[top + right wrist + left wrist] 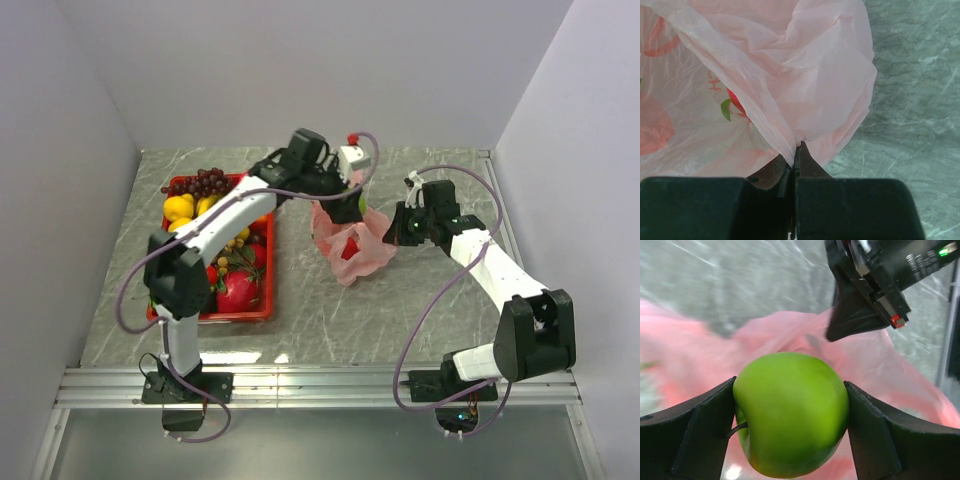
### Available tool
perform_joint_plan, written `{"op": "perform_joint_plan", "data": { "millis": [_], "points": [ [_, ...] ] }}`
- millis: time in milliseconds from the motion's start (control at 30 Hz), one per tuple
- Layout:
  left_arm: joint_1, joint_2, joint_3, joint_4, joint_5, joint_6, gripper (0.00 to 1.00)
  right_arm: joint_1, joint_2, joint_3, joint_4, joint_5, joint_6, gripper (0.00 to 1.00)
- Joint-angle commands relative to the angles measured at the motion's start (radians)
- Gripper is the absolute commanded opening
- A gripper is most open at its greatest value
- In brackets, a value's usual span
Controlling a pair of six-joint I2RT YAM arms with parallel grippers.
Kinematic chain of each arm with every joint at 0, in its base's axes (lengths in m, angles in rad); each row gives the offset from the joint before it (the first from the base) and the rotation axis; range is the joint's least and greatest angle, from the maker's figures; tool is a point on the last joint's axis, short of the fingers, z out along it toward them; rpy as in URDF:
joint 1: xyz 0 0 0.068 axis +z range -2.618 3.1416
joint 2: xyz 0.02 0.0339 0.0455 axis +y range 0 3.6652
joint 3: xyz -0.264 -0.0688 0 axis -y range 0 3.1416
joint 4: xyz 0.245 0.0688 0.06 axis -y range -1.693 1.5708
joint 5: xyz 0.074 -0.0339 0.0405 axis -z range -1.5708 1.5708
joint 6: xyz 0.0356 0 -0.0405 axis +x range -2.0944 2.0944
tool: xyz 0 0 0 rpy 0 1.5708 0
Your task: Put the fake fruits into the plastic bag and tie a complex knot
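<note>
Counter (440, 330) is a grey-green marbled top with pale veining, boxed in by plain white walls (300, 70) at the back and on both sides. Red tray (245, 316) is rectangular and low-walled, lying flat on the left half of the counter with its long side running front to back, near the left wall but apart from it. Aluminium rail (320, 385) runs the full width along the counter's near edge, well apart from the tray.
</note>
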Motion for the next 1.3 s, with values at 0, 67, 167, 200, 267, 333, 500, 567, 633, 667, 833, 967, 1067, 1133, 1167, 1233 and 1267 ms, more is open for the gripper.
{"op": "perform_joint_plan", "data": {
  "millis": [0,67,167,200,267,333,500,567,633,667,833,967,1067,1133,1167,1233,1267],
  "points": [
    [-0.022,0.059,0.039,0.049,0.03,-0.116,0.74,-0.016,-0.002,0.032,0.031,-0.013,0.005,0.0],
    [-0.028,0.054,0.034,0.037,0.03,-0.111,0.89,-0.019,-0.001,0.035,0.029,-0.016,0.005,0.0],
    [-0.03,0.025,0.037,0.028,0.013,-0.123,0.99,-0.019,-0.002,0.027,0.037,-0.02,-0.001,0.0],
    [-0.028,0.005,0.043,0.017,0.0,-0.129,0.99,-0.019,-0.004,0.02,0.04,-0.022,-0.004,0.0],
    [-0.025,-0.019,0.066,-0.024,-0.057,-0.125,0.99,-0.019,-0.002,0.015,0.048,-0.029,-0.01,0.0],
    [-0.01,-0.082,0.042,-0.035,-0.073,-0.146,0.99,-0.019,0.009,0.013,0.048,-0.04,-0.013,0.0],
    [0.134,-0.342,-0.111,-0.11,-0.05,-0.151,0.99,-0.019,0.009,0.024,0.038,-0.03,-0.044,0.0],
    [0.282,-0.514,-0.248,-0.226,-0.019,-0.044,1.0,-0.019,0.004,0.029,0.025,-0.02,-0.078,0.0],
    [0.324,-0.574,-0.259,-0.277,-0.037,0.01,0.99,-0.019,0.007,0.033,0.014,-0.017,-0.09,0.0],
    [0.343,-0.602,-0.273,-0.335,-0.106,0.103,0.99,-0.019,0.009,0.033,0.009,-0.016,-0.096,0.0],
    [0.499,-0.801,-0.476,-0.528,-0.295,0.266,0.94,-0.019,0.012,0.03,0.006,-0.017,-0.115,0.0],
    [0.572,-0.904,-0.576,-0.59,-0.381,0.322,0.96,-0.019,0.018,0.029,-0.002,-0.01,-0.118,0.0],
    [0.592,-0.938,-0.603,-0.647,-0.451,0.285,0.95,-0.021,0.016,0.027,-0.003,-0.008,-0.125,0.0],
    [0.605,-0.969,-0.621,-0.688,-0.486,0.283,0.96,-0.021,0.018,0.027,-0.005,-0.005,-0.129,0.0],
    [0.607,-0.978,-0.642,-0.699,-0.506,0.294,0.97,-0.019,0.018,0.029,-0.005,-0.005,-0.127,0.0],
    [0.615,-1.004,-0.667,-0.73,-0.559,0.317,0.98,-0.018,0.018,0.024,-0.003,-0.006,-0.127,0.0],
    [0.615,-1.012,-0.678,-0.764,-0.574,0.352,0.98,-0.019,0.016,0.024,-0.003,-0.006,-0.129,0.0]
  ]
}}
